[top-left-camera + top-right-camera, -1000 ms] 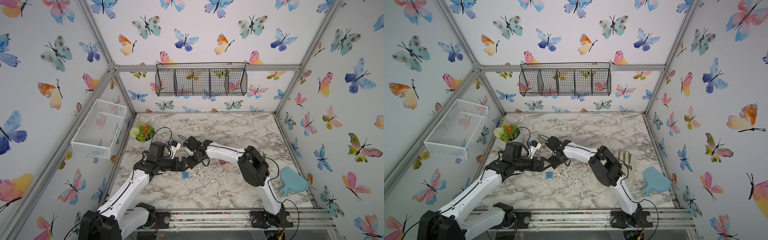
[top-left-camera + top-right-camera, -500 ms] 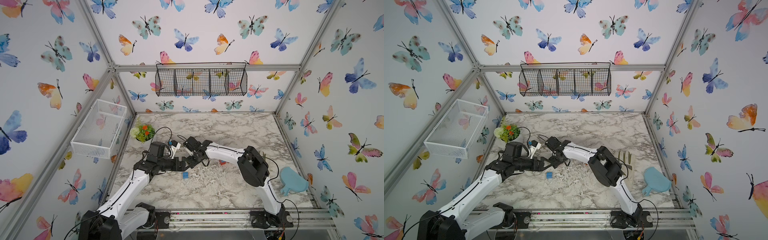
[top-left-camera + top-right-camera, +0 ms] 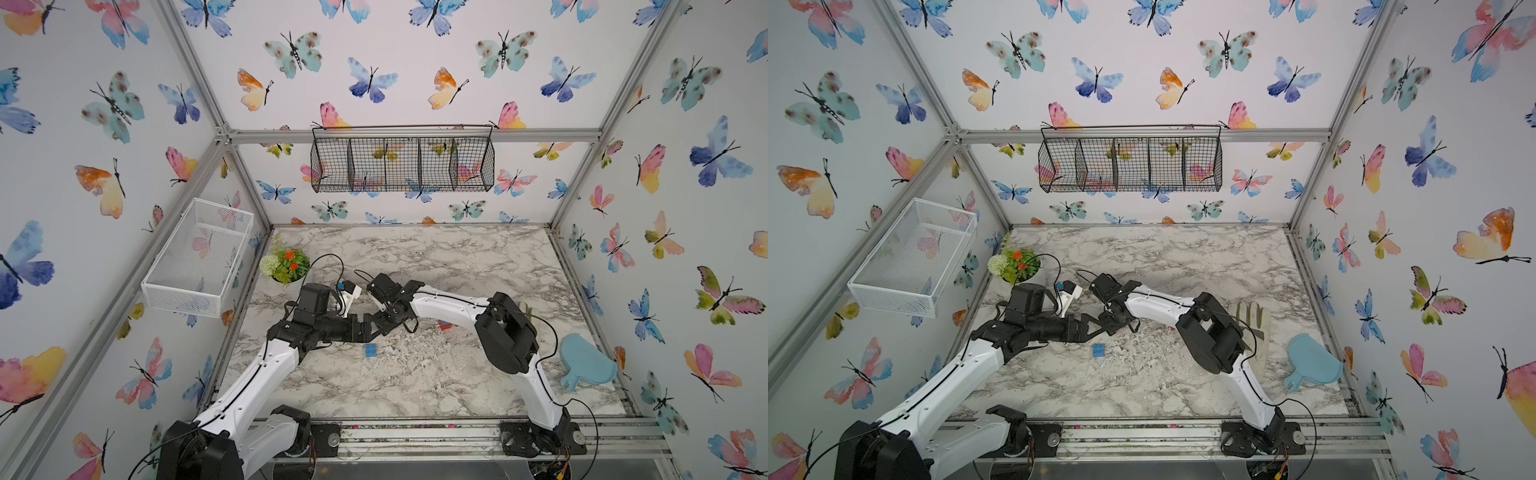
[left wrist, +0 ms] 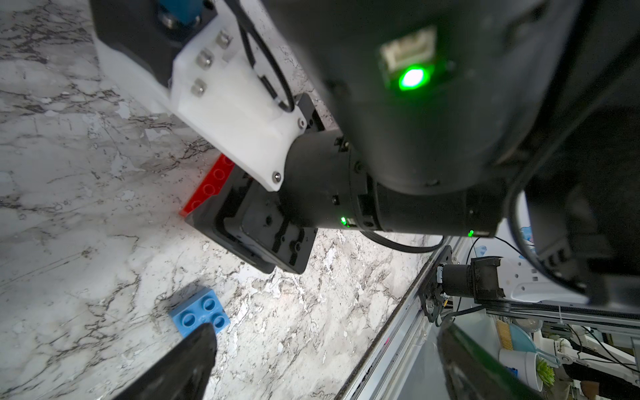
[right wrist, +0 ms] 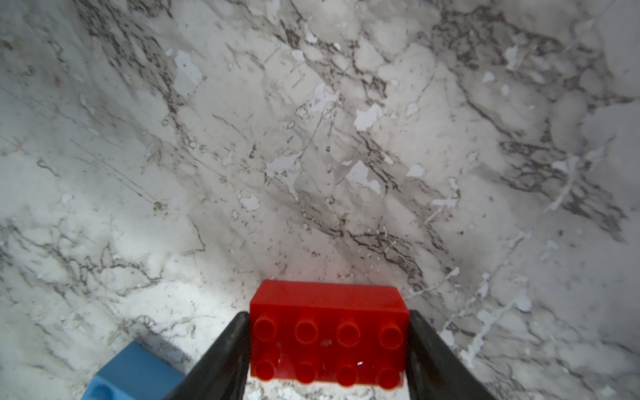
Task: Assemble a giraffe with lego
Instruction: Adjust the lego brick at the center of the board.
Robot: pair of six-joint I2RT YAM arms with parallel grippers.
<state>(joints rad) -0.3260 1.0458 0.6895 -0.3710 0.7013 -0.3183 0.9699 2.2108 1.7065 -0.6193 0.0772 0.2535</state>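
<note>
Claw point(image 5: 329, 346) — right — around long red brick point(image 5: 327, 332)

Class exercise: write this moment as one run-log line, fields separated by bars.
right pincer: closed around long red brick | small blue brick: loose on marble table | giraffe: not yet built
</note>
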